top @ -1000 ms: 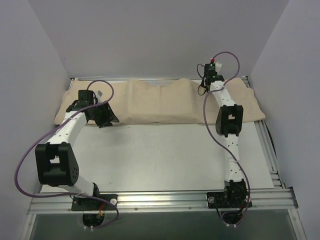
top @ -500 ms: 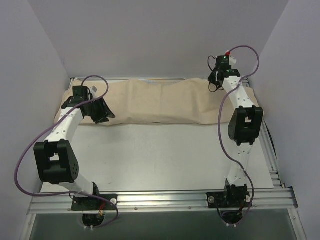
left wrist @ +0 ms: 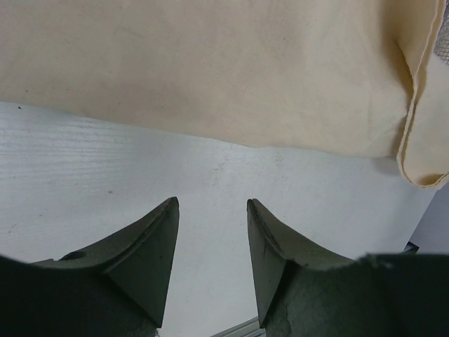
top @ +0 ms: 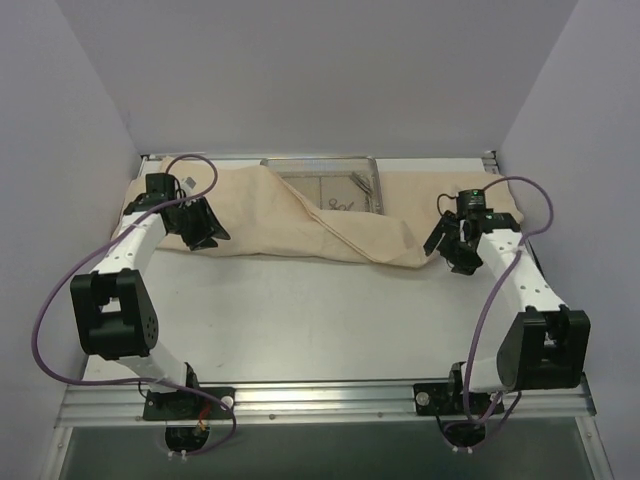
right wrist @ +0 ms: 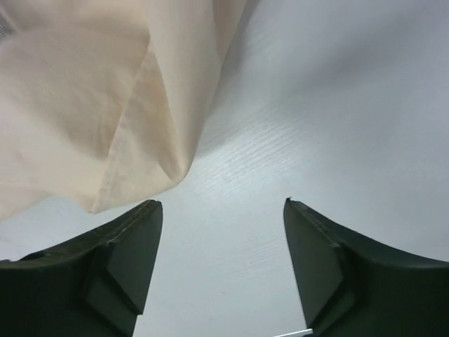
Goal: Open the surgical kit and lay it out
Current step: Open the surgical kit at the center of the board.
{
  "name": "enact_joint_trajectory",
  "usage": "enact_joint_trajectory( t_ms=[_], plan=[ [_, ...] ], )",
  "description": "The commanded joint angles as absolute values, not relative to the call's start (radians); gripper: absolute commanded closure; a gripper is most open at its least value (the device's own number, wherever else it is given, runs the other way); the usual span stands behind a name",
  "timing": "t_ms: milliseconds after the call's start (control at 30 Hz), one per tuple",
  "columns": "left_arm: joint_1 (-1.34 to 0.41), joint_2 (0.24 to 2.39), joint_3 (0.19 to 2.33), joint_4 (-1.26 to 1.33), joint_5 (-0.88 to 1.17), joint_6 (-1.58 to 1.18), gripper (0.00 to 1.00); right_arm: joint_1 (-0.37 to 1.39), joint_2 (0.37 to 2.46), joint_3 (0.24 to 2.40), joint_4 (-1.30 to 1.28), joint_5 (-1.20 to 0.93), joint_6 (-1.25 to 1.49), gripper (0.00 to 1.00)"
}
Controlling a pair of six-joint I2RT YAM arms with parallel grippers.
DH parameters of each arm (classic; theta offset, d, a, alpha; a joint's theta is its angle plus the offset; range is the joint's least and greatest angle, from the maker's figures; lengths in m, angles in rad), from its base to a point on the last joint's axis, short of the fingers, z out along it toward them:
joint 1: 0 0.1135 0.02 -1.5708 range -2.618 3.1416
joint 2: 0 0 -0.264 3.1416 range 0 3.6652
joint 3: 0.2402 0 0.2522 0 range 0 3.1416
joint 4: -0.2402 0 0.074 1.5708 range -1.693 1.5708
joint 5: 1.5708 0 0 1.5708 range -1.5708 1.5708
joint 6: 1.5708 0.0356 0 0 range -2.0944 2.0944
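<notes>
The wrap (top: pixel 250 205) lies along the far side of the surface (top: pixel 320 310), one flap drawn near-right, we judge to bare the tray (top: pixel 318 161) at the back; cloth hides its left part. The instruments (top: pixel 340 204) inside are too small to count. The right fingers (right wrist: pixel 119 267) stand apart, empty, beside the flap's corner. The left fingers (left wrist: pixel 137 267), half open and empty, hover at the wrap's near-left edge.

Soft, even light from above fills the white-walled enclosure, and the top view is bright and fairly sharp. The cloth wrap (top: pixel 250 215) casts a thin, faint shadow on the counter (top: pixel 320 320). In the wrist views, the left gripper (left wrist: pixel 212 200) and right gripper (right wrist: pixel 222 201) look near-black, and the nearest cloth is softly blurred.
</notes>
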State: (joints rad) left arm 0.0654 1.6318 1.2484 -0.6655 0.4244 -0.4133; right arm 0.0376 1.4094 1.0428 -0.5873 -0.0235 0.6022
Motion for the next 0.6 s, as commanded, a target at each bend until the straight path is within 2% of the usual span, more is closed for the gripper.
enact_joint_trajectory(
  t_ms=[0, 167, 333, 567],
  plan=[
    [0.072, 1.637, 1.287, -0.670, 0.440, -0.387, 0.47, -0.052, 1.379, 1.127, -0.562, -0.009, 0.537, 0.27],
    [0.071, 1.651, 1.307, -0.684, 0.434, -0.373, 0.47, -0.080, 1.659, 1.401, -0.558, 0.043, 0.482, 0.24],
    [0.072, 1.646, 1.313, -0.693, 0.420, -0.368, 0.47, -0.061, 1.887, 1.629, -0.548, 0.041, 0.428, 0.29],
    [0.072, 1.651, 1.298, -0.661, 0.429, -0.376, 0.48, 0.049, 2.129, 1.937, -0.569, 0.195, 0.330, 0.22]
  ],
)
